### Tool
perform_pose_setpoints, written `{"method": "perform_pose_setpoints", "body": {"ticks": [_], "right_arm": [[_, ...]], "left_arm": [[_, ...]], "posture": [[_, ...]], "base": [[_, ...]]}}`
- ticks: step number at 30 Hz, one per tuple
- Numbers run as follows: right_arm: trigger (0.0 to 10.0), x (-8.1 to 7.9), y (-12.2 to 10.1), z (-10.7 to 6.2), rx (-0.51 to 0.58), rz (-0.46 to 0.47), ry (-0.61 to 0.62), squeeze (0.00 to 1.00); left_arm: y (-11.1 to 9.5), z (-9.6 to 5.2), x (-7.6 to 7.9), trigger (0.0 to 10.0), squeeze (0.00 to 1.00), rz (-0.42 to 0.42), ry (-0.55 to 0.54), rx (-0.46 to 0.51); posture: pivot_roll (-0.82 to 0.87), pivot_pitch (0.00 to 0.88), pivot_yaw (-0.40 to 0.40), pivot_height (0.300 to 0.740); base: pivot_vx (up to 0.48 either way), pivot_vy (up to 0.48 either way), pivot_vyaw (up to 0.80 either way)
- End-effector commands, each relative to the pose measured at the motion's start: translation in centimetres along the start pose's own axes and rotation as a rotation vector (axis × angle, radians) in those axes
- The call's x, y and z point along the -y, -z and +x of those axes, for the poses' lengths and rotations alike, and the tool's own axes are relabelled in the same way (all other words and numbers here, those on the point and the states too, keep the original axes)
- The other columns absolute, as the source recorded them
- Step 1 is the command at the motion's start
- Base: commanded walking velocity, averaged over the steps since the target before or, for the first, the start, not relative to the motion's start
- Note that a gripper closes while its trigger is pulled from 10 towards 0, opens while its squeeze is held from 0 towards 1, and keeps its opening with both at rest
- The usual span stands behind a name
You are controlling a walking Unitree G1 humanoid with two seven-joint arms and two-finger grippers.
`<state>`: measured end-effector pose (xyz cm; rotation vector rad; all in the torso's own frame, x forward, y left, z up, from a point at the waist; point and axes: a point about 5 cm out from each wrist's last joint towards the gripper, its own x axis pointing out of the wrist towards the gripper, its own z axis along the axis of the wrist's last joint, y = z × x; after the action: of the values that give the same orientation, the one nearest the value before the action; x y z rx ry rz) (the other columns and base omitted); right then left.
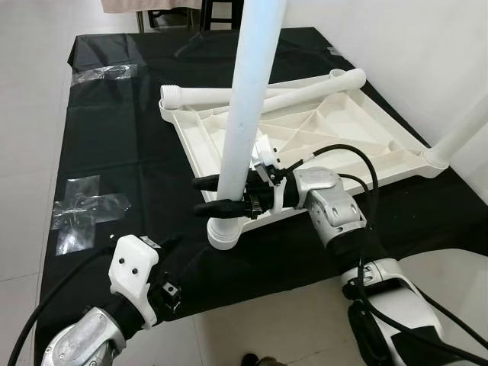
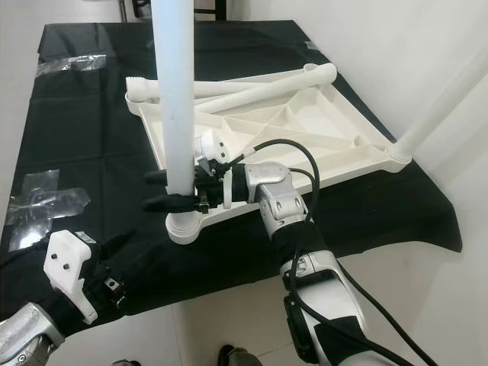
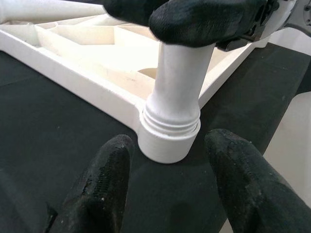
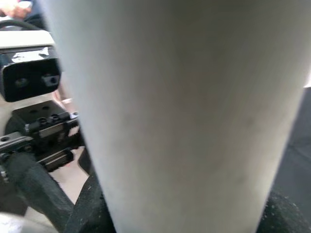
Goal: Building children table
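On the black-covered table (image 1: 114,152), the upturned white tabletop (image 1: 320,137) lay near the front edge, with bare cloth open to its left. The right claw (image 1: 210,194) was clamped around an upright white leg (image 1: 244,114) standing in the near corner socket (image 3: 167,141). The left claw (image 3: 167,179) hovered just before that socket, fingers (image 3: 104,179) spread wide, holding nothing.

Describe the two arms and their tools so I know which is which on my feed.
Both arms are silver metal with black cables looped along them. The right arm has rounded silver joint housings and a thick black cable arching over its wrist. The left arm carries a white plastic block with two small holes at its wrist. Each tool, right tool and left tool, has two long black fingers with a rough, grainy surface.
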<state>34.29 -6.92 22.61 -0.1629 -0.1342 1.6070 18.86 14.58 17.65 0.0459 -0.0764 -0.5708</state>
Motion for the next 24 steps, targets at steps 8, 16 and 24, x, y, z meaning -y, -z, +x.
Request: {"method": "perform_pose_setpoints", "body": {"ticks": [8,16,24], "right_arm": [[0.0,-4.0,7.7,-2.2,-0.264,0.140,0.968,0.00],[2.0,-6.0,7.3,0.9,-0.255,0.090,0.769,0.00],[10.0,-2.9,4.1,1.9,-0.115,0.055,0.476,1.00]], "left_arm": [[0.1,-0.7,0.5,10.0,0.00,-0.008,0.003,-0.015],[0.1,-0.5,0.6,10.0,0.00,-0.015,0.020,-0.016],[0.0,-0.3,0.2,10.0,0.00,-0.005,0.015,-0.012]], "posture": [[0.16,0.237,-0.130,0.740],[0.16,0.226,-0.127,0.740],[0.17,0.210,-0.116,0.740]], "base": [[0.000,0.000,0.00],[0.000,0.000,0.00],[0.000,0.000,0.00]]}}
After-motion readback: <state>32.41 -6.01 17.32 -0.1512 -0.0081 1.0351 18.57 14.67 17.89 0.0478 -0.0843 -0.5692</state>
